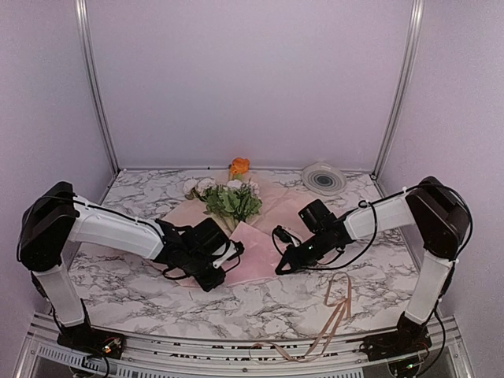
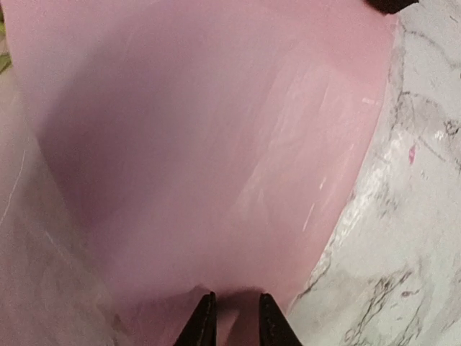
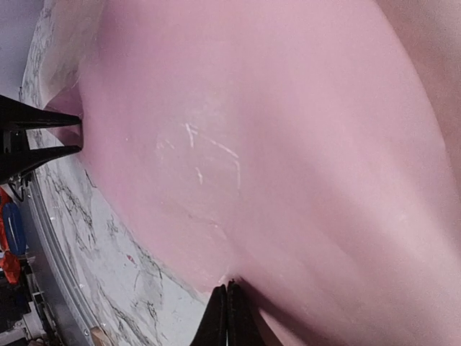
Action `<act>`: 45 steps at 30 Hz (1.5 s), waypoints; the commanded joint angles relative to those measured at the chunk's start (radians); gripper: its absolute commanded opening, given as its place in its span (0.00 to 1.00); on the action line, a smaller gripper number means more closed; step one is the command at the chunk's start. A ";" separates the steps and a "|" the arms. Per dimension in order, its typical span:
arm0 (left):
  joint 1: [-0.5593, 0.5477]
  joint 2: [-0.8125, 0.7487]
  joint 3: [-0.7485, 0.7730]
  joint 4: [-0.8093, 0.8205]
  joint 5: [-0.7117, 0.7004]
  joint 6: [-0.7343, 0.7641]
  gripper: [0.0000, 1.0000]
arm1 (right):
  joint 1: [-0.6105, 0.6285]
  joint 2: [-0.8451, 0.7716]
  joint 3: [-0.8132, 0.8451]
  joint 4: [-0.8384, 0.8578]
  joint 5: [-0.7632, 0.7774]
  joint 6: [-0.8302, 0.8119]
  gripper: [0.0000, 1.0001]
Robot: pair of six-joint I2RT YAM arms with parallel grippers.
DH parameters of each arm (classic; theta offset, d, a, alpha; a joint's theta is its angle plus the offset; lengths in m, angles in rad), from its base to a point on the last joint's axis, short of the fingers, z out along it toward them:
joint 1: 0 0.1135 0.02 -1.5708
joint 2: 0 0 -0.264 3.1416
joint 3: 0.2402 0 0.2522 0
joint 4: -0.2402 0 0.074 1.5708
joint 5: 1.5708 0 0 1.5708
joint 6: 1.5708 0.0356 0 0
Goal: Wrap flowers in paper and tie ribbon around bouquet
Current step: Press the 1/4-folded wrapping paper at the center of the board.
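Observation:
The pale pink paper (image 1: 258, 236) lies on the marble table, and the flowers (image 1: 230, 200) rest on its far part with the orange bloom (image 1: 239, 165) at the back. The near part of the sheet is raised between the two grippers. My left gripper (image 1: 235, 253) is at the paper's near edge. Its jaws stand narrowly apart with the pink edge (image 2: 216, 180) between them (image 2: 236, 306). My right gripper (image 3: 228, 288) is shut, pinching the paper's near right edge (image 3: 274, 180); in the top view it (image 1: 282, 266) is at that edge. The tan ribbon (image 1: 337, 311) lies loose at the front right.
A round white-grey disc (image 1: 324, 178) sits at the back right of the table. The marble tabletop (image 1: 134, 279) shows around the sheet. The ribbon trails over the table's front rail (image 1: 236, 346). The left gripper (image 3: 75, 134) also shows in the right wrist view.

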 commanded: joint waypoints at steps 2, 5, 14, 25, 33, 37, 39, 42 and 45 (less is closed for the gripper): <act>0.017 -0.101 -0.158 -0.161 -0.003 -0.194 0.20 | 0.006 -0.004 -0.009 -0.069 0.101 -0.014 0.03; 0.044 -0.164 -0.225 -0.203 -0.010 -0.274 0.21 | 0.006 -0.014 -0.016 -0.068 0.108 -0.012 0.04; 0.096 -0.327 -0.190 -0.317 -0.057 -0.318 0.21 | 0.010 -0.018 -0.025 -0.064 0.114 -0.007 0.06; 0.052 0.100 0.370 -0.158 -0.031 -0.086 0.23 | 0.015 -0.026 -0.009 -0.051 0.162 0.036 0.07; 0.047 0.267 0.444 -0.189 -0.025 -0.045 0.25 | 0.017 -0.053 0.002 -0.068 0.219 0.086 0.08; 0.048 0.286 0.383 -0.199 0.000 -0.014 0.25 | 0.015 -0.076 0.003 -0.112 0.278 0.101 0.08; 0.049 0.299 0.358 -0.202 0.028 -0.011 0.24 | 0.008 -0.088 0.002 -0.164 0.347 0.104 0.09; 0.051 0.297 0.336 -0.192 0.046 -0.007 0.24 | -0.053 -0.132 -0.027 -0.226 0.424 0.111 0.09; 0.053 0.289 0.328 -0.177 0.051 0.009 0.24 | -0.155 -0.209 -0.086 -0.265 0.480 0.112 0.09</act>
